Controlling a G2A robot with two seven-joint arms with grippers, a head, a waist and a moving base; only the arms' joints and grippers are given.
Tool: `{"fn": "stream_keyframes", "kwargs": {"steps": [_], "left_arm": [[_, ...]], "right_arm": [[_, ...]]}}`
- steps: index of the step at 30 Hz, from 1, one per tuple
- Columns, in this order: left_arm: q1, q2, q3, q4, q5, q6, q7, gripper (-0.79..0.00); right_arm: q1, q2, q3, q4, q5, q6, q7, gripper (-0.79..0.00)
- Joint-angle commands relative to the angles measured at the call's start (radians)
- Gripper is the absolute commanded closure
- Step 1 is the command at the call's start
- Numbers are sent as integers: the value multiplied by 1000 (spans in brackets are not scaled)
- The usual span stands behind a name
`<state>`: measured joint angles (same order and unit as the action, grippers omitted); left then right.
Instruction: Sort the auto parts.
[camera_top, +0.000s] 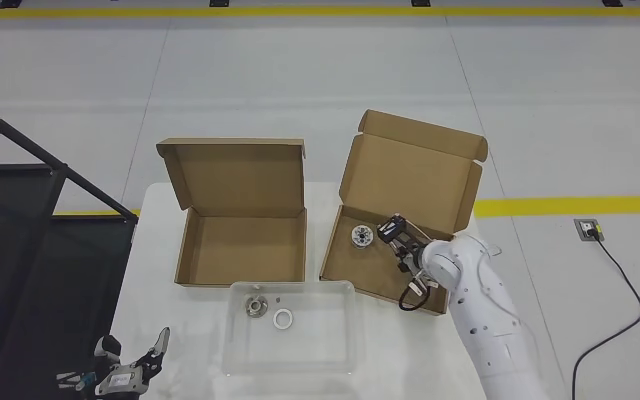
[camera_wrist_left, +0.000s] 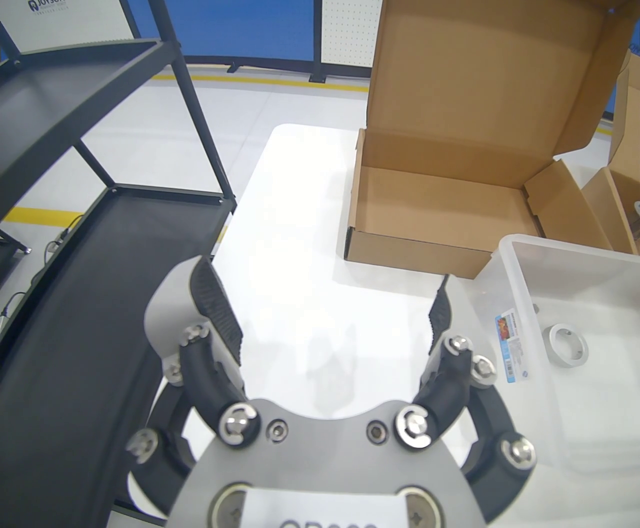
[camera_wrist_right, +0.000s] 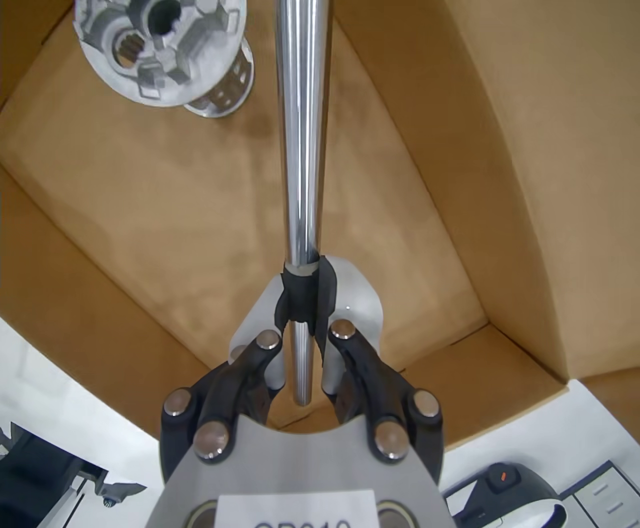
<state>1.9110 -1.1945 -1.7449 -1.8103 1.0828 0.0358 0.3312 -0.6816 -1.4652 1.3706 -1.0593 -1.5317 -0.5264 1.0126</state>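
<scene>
My right gripper (camera_wrist_right: 305, 292) is shut on a shiny metal rod (camera_wrist_right: 299, 150), holding it above the floor of the right cardboard box (camera_top: 385, 280). A grey toothed hub part (camera_wrist_right: 160, 50) lies in that box, to the left of the rod; in the top view the hub (camera_top: 361, 236) sits just left of the right gripper (camera_top: 394, 232). My left gripper (camera_wrist_left: 330, 300) stands open and empty over the table's front left corner (camera_top: 130, 375). A clear plastic bin (camera_top: 330, 340) holds a metal ring (camera_top: 283, 319) and a small grey gear part (camera_top: 256, 306).
The left cardboard box (camera_top: 240, 250) stands open with a bare floor, its lid tilted back. A black shelf rack (camera_wrist_left: 75, 200) stands beside the table's left edge, close to the left gripper. Bare white tabletop (camera_wrist_left: 300, 225) lies between rack and box.
</scene>
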Motion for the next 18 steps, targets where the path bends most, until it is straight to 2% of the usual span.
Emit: {"fn": "stream_keyframes", "kwargs": {"steps": [1,11,13,15,16,18], "left_arm": [[0,0,0,0,0,0,0,-785],[0,0,0,0,0,0,0,-785],[0,0,0,0,0,0,0,-785],[0,0,0,0,0,0,0,-785],[0,0,0,0,0,0,0,-785],[0,0,0,0,0,0,0,-785]], "right_arm": [[12,1,-7,19,-7,9,25,0],[71,-1,-47,130,8,43,54,0],[78,0,-52,145,12,46,49,-203],[83,1,-55,153,15,52,44,-342],[84,2,-55,154,17,54,43,-440],[83,4,-53,150,23,56,40,-449]]}}
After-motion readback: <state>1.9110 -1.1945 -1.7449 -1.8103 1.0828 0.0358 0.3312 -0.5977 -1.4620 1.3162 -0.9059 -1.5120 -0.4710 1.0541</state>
